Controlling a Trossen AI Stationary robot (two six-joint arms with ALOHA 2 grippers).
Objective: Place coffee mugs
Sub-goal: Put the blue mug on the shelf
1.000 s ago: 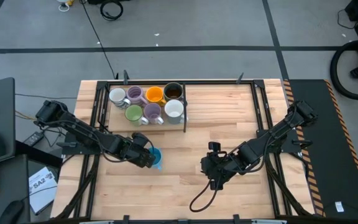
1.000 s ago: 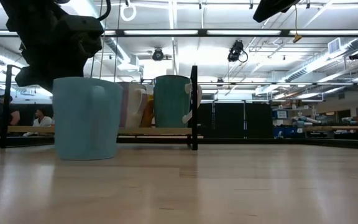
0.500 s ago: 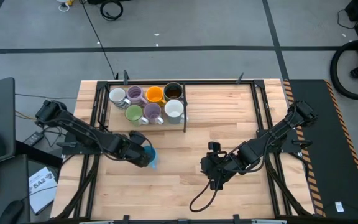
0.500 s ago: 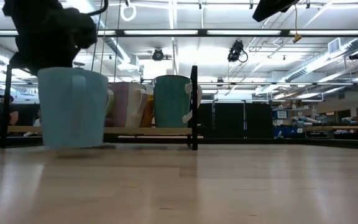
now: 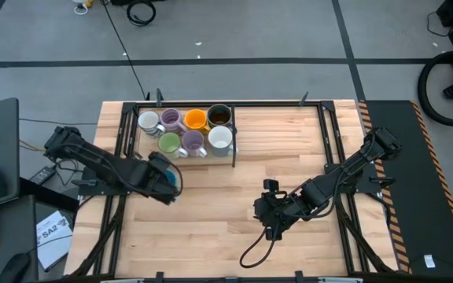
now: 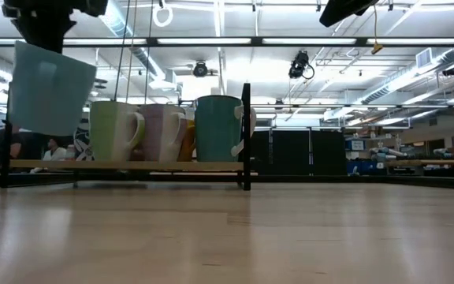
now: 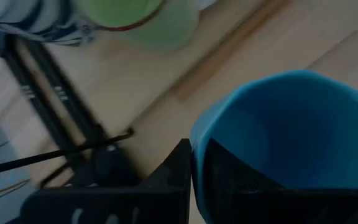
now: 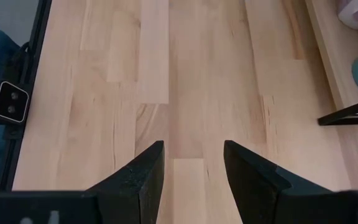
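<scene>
The left gripper's fingers (image 7: 185, 171) are pinched tight on the rim of the blue mug (image 7: 291, 134), one inside and one outside, and the mug hangs tilted, clear of the surface (image 5: 234, 181). This is the carry step. Just beyond the fingers stands the green mug (image 5: 168, 144), at the near edge of the cluster of placed mugs (image 5: 187, 130). Next, I judge, the blue mug must be levelled and lowered into a free spot beside them. The right gripper (image 8: 191, 165), well apart, waits with fingers spread, holding nothing.
</scene>
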